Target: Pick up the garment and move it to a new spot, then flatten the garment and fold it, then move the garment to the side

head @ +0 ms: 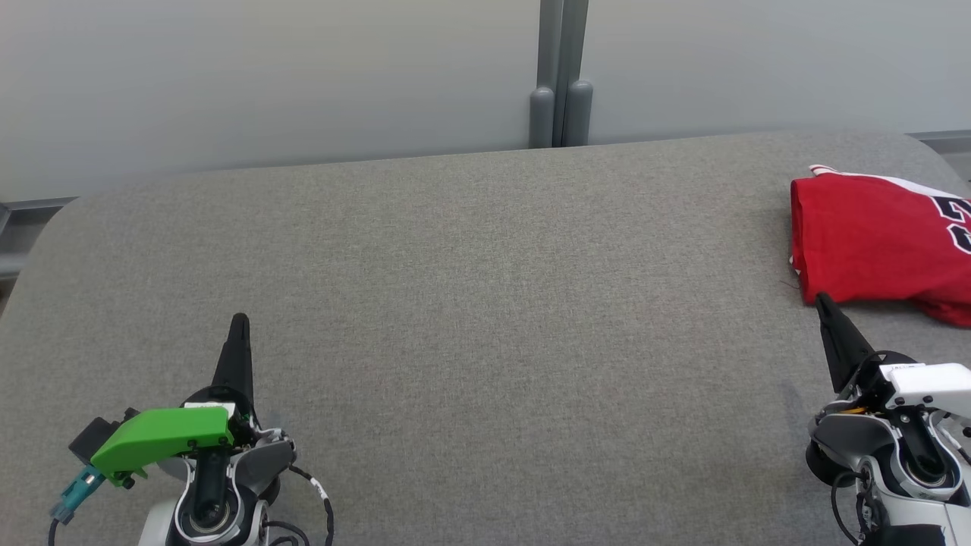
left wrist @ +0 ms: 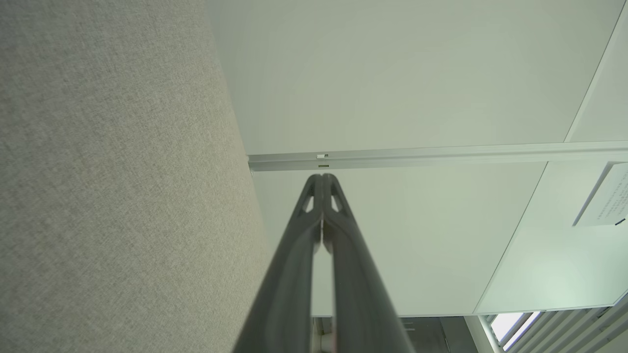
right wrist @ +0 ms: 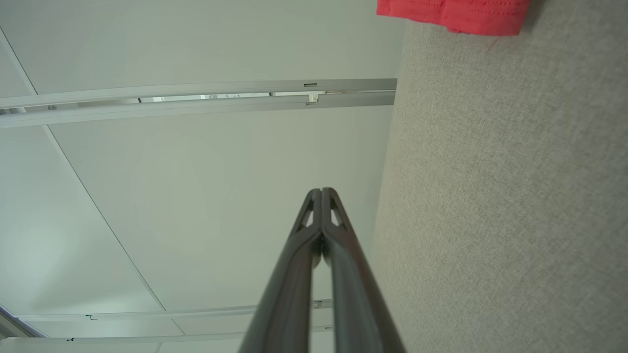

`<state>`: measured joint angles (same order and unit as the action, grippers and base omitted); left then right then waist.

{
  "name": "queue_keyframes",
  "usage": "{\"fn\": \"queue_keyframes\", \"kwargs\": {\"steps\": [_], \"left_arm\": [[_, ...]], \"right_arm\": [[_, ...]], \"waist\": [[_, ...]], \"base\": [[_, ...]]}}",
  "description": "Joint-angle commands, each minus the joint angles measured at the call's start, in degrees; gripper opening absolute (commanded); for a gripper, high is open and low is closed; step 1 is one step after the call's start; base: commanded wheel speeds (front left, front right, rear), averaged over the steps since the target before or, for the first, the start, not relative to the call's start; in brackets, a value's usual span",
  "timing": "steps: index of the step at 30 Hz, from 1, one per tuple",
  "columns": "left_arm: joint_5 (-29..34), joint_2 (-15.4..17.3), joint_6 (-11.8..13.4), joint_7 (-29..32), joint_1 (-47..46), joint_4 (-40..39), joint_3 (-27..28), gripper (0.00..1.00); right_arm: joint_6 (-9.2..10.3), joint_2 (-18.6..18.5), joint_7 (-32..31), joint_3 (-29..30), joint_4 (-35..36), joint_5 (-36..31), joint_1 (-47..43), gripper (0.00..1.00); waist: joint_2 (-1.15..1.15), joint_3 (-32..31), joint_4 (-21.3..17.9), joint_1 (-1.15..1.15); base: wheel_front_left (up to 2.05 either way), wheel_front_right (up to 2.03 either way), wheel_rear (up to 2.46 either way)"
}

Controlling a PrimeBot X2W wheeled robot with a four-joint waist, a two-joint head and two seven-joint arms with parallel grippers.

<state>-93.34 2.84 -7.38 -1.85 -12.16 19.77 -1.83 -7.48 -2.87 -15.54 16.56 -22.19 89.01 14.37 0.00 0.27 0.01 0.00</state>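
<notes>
My left gripper [head: 240,320] and right gripper [head: 821,299] sit closed and empty over the grey tabletop [head: 485,303]; the folded red garment [head: 872,243] lies far right, just beyond the right gripper.

**Red on a field of grey**

The garment [head: 865,235], at the right edge of the head view, is bright red. It has white trim along its upper edge and part of a black figure where the frame cuts it. In the right wrist view it reads as a lighter coral red at the top edge.

The table [head: 485,303] is a heathered mid-grey weave with no pattern. The wall [head: 265,76] above it is pale grey-white, split at upper centre by a darker grey post [head: 561,83].

The left gripper [head: 240,322] and right gripper [head: 821,299] have charcoal fingers. At lower left sits a vivid green cover [head: 163,440] with a teal connector [head: 80,485] beside it. At lower right is a white cover [head: 929,383].
</notes>
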Motion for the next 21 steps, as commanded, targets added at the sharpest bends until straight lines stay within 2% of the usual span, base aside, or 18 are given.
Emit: {"fn": "queue_keyframes", "kwargs": {"steps": [1,21], "left_arm": [[-0.36,0.01,-0.25,0.00,-0.63,0.02,0.17,0.00],[-0.36,0.01,-0.25,-0.01,-0.63,0.01,0.16,0.00]], "right_arm": [[-0.02,-0.09,-0.02,0.09,-0.10,0.25,0.29,0.00],[-0.02,-0.10,-0.01,0.08,-0.10,0.26,0.29,0.00]], "waist": [[0.00,0.00,0.00,0.00],[0.00,0.00,0.00,0.00]], "base": [[0.00,0.00,0.00],[0.00,0.00,0.00]]}}
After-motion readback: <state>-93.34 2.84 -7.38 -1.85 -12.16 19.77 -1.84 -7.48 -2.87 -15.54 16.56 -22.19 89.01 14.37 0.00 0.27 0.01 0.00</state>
